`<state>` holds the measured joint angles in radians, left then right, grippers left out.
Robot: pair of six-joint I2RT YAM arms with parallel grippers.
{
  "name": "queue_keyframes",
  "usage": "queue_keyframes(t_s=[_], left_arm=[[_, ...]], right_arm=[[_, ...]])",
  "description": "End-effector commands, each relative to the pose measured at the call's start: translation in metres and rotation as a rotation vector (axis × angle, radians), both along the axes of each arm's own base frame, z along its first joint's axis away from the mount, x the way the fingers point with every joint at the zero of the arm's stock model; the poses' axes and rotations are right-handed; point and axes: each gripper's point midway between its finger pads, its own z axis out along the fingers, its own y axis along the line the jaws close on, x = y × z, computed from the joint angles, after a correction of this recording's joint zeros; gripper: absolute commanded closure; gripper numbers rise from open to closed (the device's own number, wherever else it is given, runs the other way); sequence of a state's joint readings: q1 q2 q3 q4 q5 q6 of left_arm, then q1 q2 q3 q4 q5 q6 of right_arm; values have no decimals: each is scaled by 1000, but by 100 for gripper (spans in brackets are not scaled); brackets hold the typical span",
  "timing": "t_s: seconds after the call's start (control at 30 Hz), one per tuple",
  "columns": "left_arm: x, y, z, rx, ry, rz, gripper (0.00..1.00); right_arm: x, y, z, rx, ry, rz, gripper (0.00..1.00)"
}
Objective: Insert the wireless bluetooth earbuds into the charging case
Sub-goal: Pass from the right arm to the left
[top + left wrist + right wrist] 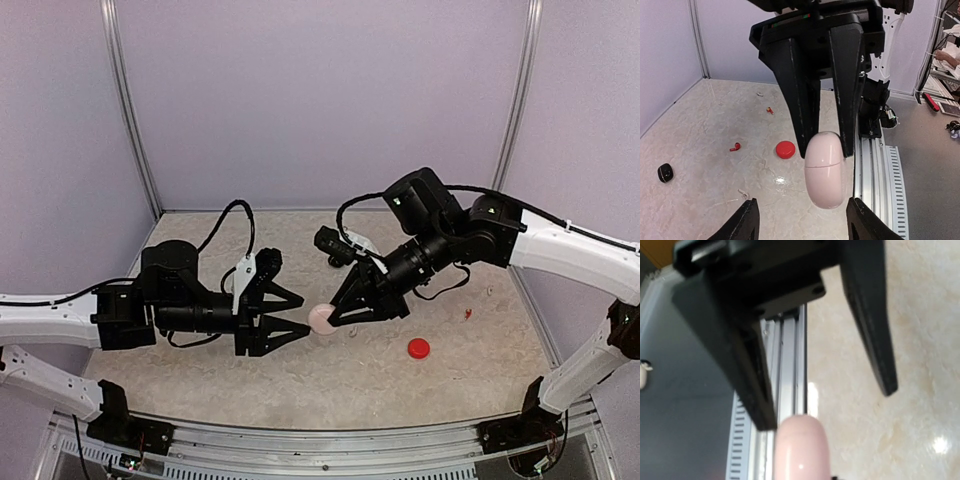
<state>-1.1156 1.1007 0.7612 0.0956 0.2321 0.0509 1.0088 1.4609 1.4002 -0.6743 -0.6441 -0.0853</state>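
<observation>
A pale pink charging case (825,172) hangs closed above the table, and my right gripper (825,150) is shut on its upper end. In the top view the same case (322,318) sits at the tip of that right gripper (335,312). My left gripper (805,222) stands open, its fingertips on either side of the case's lower end without touching it, the right one closer. In the top view the left gripper (306,314) faces the case from the left. Two red earbuds (735,147) (770,110) and a whitish earbud (744,193) lie loose on the table.
A round red case (785,149) lies shut on the table, seen also from above (418,348). A small black case (665,172) sits toward the back, near the middle. The metal rail (880,165) runs along the table's near edge, well below the pink case.
</observation>
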Motion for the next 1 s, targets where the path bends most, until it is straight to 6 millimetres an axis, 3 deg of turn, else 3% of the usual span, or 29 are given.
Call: queue_keyframes(t_s=[0.0, 0.33, 0.77, 0.97], left_arm=[[-13, -3, 11, -99, 91, -69, 43], [-20, -11, 7, -171, 134, -124, 45], [-18, -15, 2, -180, 123, -127, 57], [-16, -15, 1, -185, 119, -120, 67]], right_arm=[[-1, 1, 3, -26, -50, 2, 95], [-2, 7, 4, -26, -59, 7, 95], [-6, 12, 7, -26, -65, 16, 95], [-6, 15, 8, -25, -66, 20, 95]])
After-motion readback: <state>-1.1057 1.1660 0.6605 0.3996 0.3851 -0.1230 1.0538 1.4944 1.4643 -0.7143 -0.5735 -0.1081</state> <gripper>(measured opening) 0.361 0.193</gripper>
